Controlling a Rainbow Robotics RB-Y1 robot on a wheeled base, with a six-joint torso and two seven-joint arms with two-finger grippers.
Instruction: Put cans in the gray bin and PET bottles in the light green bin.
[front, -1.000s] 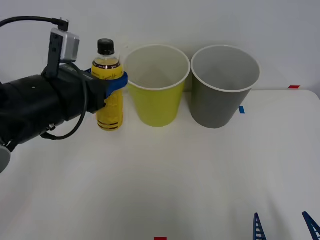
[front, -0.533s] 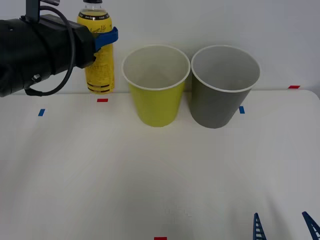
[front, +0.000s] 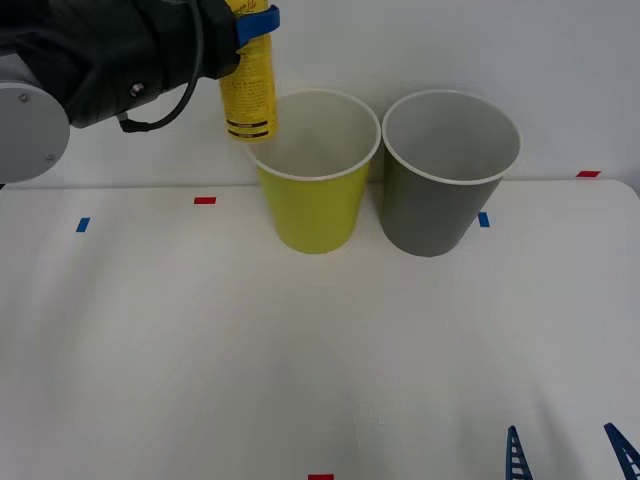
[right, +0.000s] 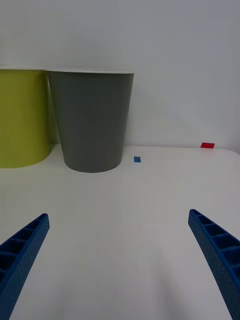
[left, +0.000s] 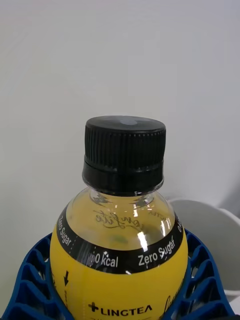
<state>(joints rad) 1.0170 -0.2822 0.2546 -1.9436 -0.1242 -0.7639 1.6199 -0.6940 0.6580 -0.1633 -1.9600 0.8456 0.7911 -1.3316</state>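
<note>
My left gripper (front: 252, 22) is shut on the PET bottle (front: 249, 88), holding it in the air above the left rim of the light green bin (front: 313, 205). The bottle has a yellow label and a black screw cap (left: 124, 154); blue fingers (left: 33, 280) clasp its shoulder in the left wrist view. The gray bin (front: 447, 190) stands just right of the green one, also seen as the gray bin (right: 92, 120) beside the light green bin (right: 22, 117) in the right wrist view. My right gripper (front: 568, 455) waits open low at the front right, its fingertips (right: 25, 245) apart over bare table.
Small red (front: 204, 200) and blue (front: 82, 225) tape marks dot the white table. A white wall rises right behind the bins. Wide free table lies in front of both bins.
My left gripper has lifted the bottle off the table and carried it up and right, from beside the green bin to above that bin's left rim. The right arm stayed still.
</note>
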